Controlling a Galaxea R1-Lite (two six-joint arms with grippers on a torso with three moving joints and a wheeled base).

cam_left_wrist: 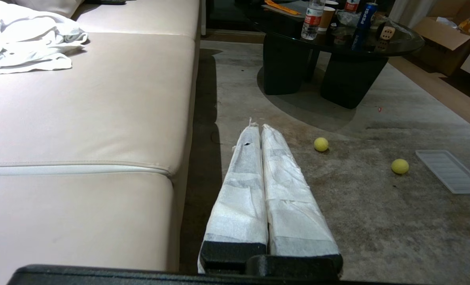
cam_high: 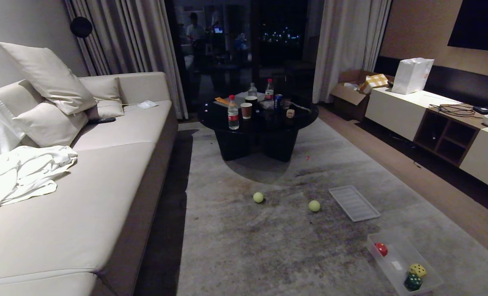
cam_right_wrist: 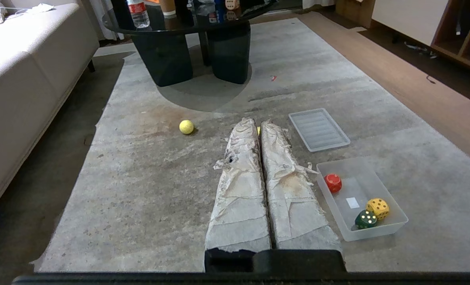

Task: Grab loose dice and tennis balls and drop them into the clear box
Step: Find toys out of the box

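Nearest, the clear box [cam_high: 392, 263] sits on the rug [cam_high: 268, 246], holding a red piece [cam_high: 381, 248], a yellow die [cam_high: 418, 270] and a green die [cam_high: 413, 282]. Both grippers hang above the rug, empty: the left gripper [cam_left_wrist: 258, 127] has its jaws pressed together, and so does the right gripper [cam_right_wrist: 258, 123]. Farther on lie the ribbed lid [cam_high: 354, 202] and two tennis balls [cam_high: 314, 206], well apart. Beyond, the beige die [cam_high: 290, 113] rests on the black counter [cam_high: 227, 123] among bottles.

A grey rug [cam_high: 268, 246] covers the floor. On it lie two tennis balls [cam_high: 258, 197], well apart, a ribbed whitish lid [cam_high: 354, 202], the clear box [cam_high: 385, 267], and a black round surface [cam_high: 257, 123].
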